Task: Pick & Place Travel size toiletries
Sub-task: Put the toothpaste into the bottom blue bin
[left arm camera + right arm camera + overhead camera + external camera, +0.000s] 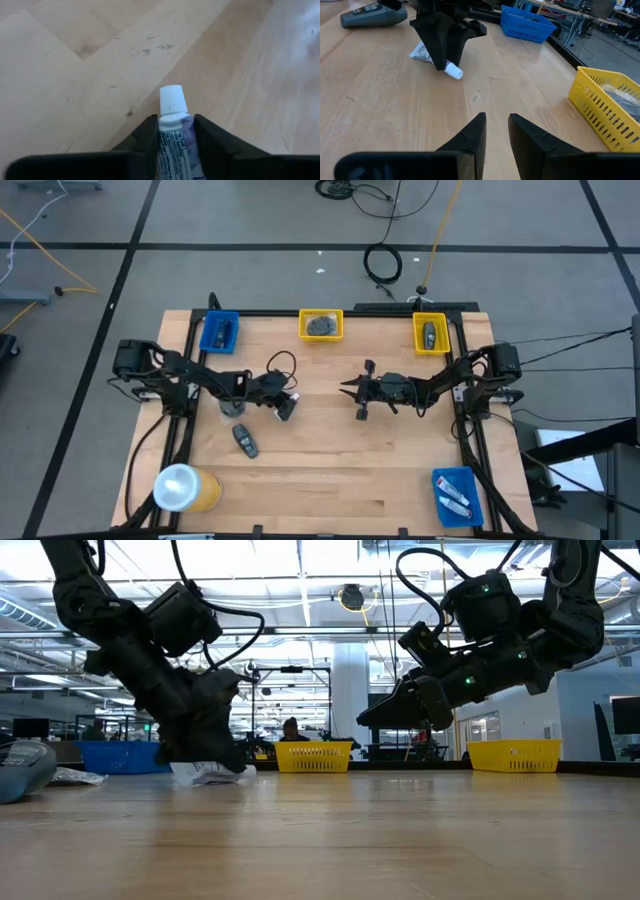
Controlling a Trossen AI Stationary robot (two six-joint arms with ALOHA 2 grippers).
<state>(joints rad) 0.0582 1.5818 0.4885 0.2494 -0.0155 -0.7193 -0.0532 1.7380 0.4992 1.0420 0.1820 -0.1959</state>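
Table (330,470) of pale wood carried a black oblong piece (245,440) lying loose toward its left edge. Just right of it, left of centre, the left gripper (286,408) was down at the surface, jaws pinching a white tube (172,132) with blue print, cap protruding. Right of centre, the right gripper (495,132) hovered above the wood, jaws slightly spread, holding nothing.

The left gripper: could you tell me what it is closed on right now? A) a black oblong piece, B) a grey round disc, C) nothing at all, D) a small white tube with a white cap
D: in the left wrist view, the left gripper has its fingers pressed against both sides of the white-capped tube, down at the wooden table.
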